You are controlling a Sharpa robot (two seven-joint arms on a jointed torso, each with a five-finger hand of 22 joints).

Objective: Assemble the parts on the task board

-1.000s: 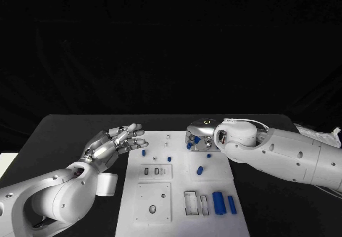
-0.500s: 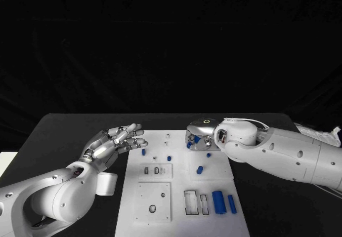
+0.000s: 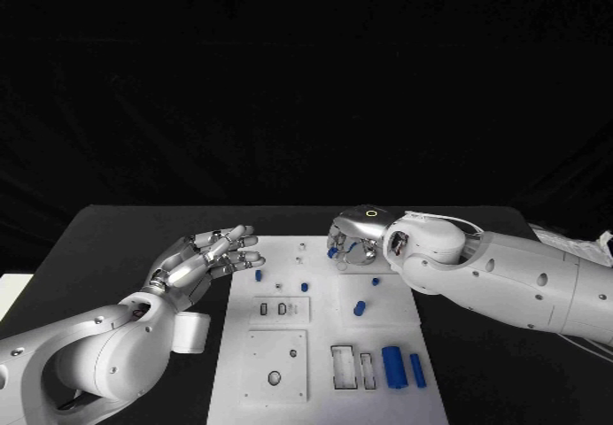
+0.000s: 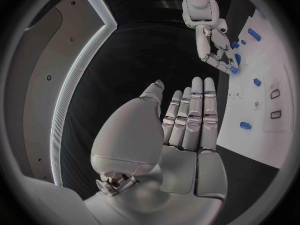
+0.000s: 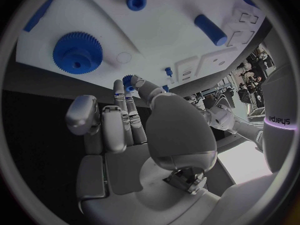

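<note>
Right robot hand [image 3: 355,237] around small gear [image 5: 129,80]

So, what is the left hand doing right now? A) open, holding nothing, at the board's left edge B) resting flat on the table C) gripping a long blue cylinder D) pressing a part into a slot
A: the left hand has its fingers spread and holds nothing, by the left edge of the task board.

Only one readable marking: the word "sharpa", in dark lowercase letters running across the robot's white body. Nothing else legible anywhere.
</note>
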